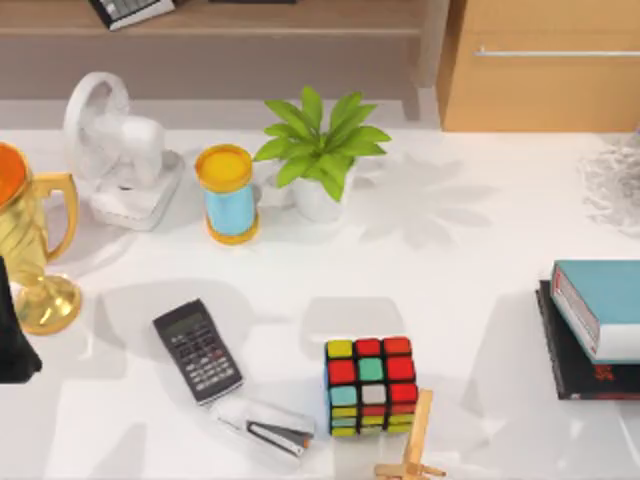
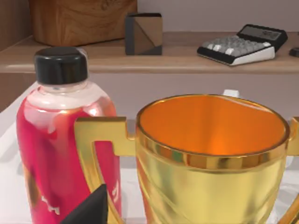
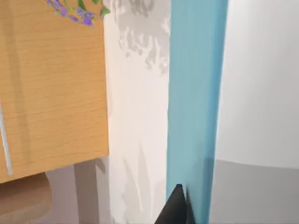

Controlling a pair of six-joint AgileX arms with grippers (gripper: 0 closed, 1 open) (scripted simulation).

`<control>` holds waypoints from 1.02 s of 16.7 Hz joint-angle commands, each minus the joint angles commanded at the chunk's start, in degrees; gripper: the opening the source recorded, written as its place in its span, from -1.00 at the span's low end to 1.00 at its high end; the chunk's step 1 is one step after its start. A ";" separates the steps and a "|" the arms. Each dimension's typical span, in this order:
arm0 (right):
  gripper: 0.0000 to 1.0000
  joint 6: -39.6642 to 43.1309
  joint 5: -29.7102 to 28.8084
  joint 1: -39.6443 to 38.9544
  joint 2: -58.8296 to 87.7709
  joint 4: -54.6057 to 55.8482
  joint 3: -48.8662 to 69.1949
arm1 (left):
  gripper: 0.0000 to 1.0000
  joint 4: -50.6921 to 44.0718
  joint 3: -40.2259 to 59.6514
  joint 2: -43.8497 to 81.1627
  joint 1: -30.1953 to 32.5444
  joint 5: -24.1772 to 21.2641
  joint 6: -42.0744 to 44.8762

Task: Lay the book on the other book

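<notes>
Teal book sits on the black book at the tabletop's right edge, so stacking looks done. Can't tell if the right claw has released it; letting go may remain.

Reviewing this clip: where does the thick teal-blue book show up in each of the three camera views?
Top view: the thick teal-blue book lies at the table's right edge, on the thin black book with red lettering.
Left wrist view: not in it.
Right wrist view: its teal cover runs as a tall band, a dark fingertip beside it.
Shared landmark: the wooden cabinet.
</notes>
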State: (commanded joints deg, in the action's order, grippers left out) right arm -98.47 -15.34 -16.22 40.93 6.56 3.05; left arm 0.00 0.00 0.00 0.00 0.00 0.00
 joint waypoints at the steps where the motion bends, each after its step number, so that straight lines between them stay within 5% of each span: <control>1: -1.00 0.04 0.09 0.08 0.73 0.77 -0.04 | 1.00 0.00 0.00 0.00 0.00 0.00 0.00; 7: -1.00 0.31 0.37 0.33 2.58 2.76 -0.15 | 1.00 0.00 0.00 0.00 0.00 0.00 0.00; 17: 0.51 0.31 0.37 0.33 2.58 2.76 -0.15 | 1.00 0.00 0.00 0.00 0.00 0.00 0.00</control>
State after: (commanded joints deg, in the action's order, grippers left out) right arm -98.16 -14.97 -15.89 43.51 9.31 2.91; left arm 0.00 0.00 0.00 0.00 0.00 0.00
